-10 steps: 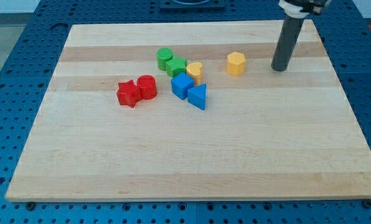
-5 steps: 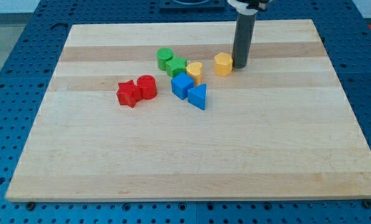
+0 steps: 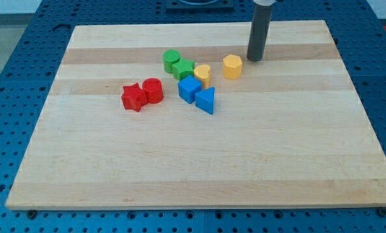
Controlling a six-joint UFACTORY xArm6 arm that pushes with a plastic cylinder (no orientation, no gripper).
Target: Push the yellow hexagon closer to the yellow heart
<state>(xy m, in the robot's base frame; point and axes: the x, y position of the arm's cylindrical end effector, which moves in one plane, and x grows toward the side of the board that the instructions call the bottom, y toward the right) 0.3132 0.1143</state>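
The yellow hexagon (image 3: 232, 66) lies on the wooden board, a short gap to the right of the yellow heart (image 3: 202, 74). The heart touches the green block (image 3: 185, 69) on its left and the blue cube (image 3: 189, 89) below it. My tip (image 3: 255, 59) stands just right of and slightly above the hexagon, apart from it by a small gap.
A green cylinder (image 3: 172, 61) sits left of the green block. A blue triangle (image 3: 205, 101) lies below the heart. A red star (image 3: 134, 97) and a red cylinder (image 3: 152, 90) sit together further left. The board's top edge (image 3: 199, 26) is close behind the tip.
My tip swept left from the board's right part and pushed the hexagon left toward the heart. It has now drawn back a little up and right, off the hexagon.
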